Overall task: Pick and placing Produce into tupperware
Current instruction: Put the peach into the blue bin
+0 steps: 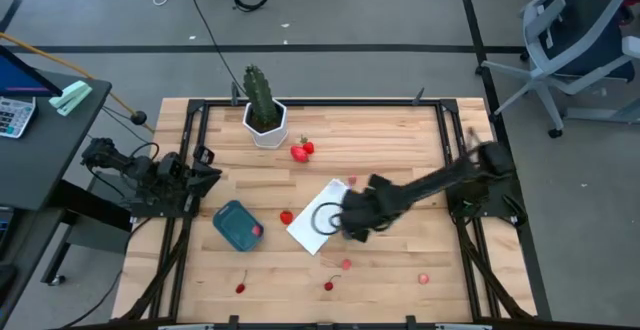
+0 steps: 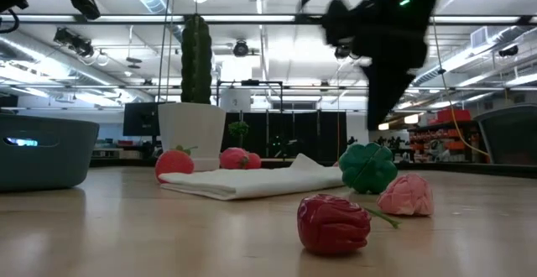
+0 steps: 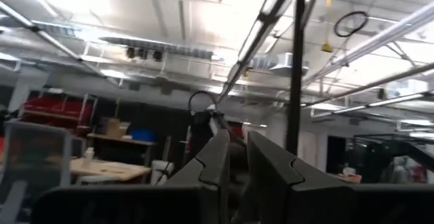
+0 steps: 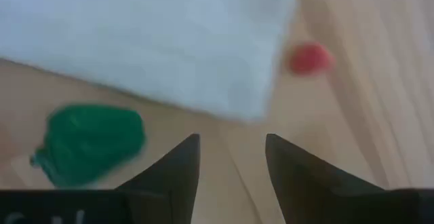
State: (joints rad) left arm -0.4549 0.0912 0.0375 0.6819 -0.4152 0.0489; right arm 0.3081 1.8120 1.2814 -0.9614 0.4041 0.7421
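Nearest the low camera a red cherry (image 2: 333, 223) lies on the wooden table (image 1: 400, 140), with a pink piece (image 2: 406, 195) just beside it and the green piece (image 2: 367, 167) behind that, at the edge of the white folded cloth (image 2: 252, 180). These toy fruits are judged light, small and fairly stiff, with knobbly surfaces; being rounded, they may roll or squirt out if pinched off-centre, so hold is best taken across the widest part of the body, not at a thin stem.

The right gripper (image 4: 232, 157) is held above the table next to the cloth, its fingers parted with only bare wood seen between them. Nothing is held or touched. The green piece (image 4: 88, 142) sits off to one side of the fingers, so a sideways shift would be needed before closing on it. A small red fruit (image 4: 310, 58) lies past the cloth's corner.

Farther over, the teal tub (image 1: 236, 224) stands well apart from the green piece, across the cloth; something red (image 1: 256, 230) shows at its rim. Two strawberries (image 1: 301, 150) rest near the white pot (image 1: 266, 128) with the cactus at the table's far side.

The left gripper (image 3: 232, 157) waits raised at the table's left edge, fingers nearly together and empty.
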